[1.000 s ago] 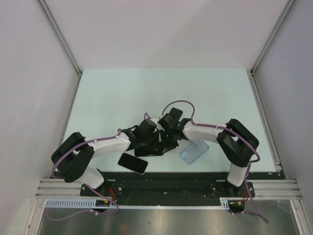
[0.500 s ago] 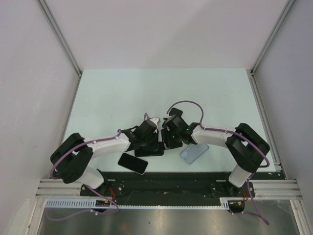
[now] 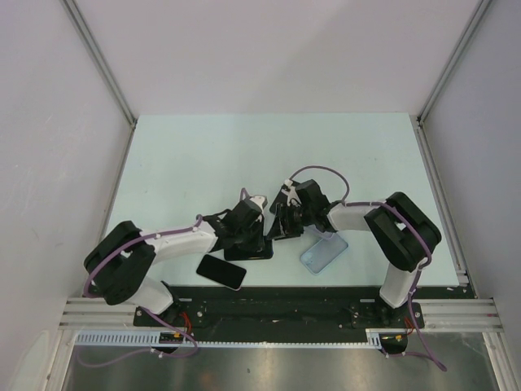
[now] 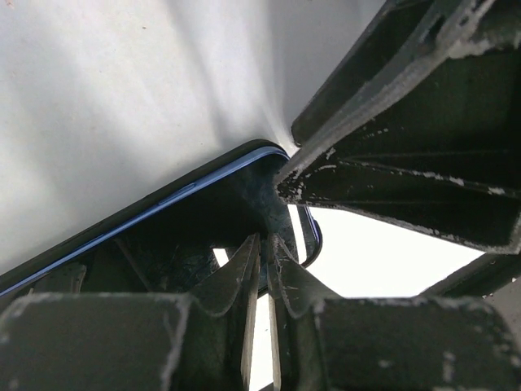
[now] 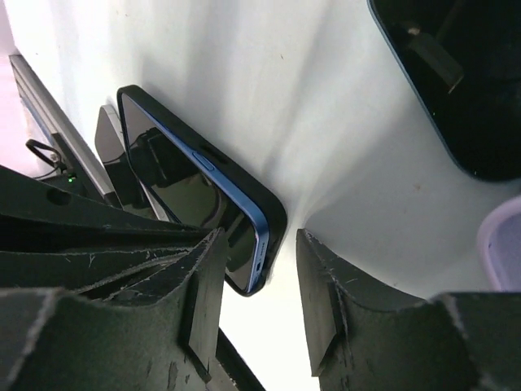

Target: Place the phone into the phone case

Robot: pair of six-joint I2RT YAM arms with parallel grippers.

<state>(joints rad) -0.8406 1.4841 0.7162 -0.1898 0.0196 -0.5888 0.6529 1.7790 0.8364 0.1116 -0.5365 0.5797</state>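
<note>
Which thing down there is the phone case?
On the pale green table, look at the near edge just left of the right arm's base. The phone case lies flat there, a rounded rectangle. It is see-through and pale, while the black phone further left and the blue-edged phone under the left gripper are dark and opaque.

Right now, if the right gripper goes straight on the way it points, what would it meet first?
Most likely the blue-edged phone, lying flat on the table: its near end lies just ahead of the right gripper, in line with the gap between its open fingers. Depth is unclear.
</note>
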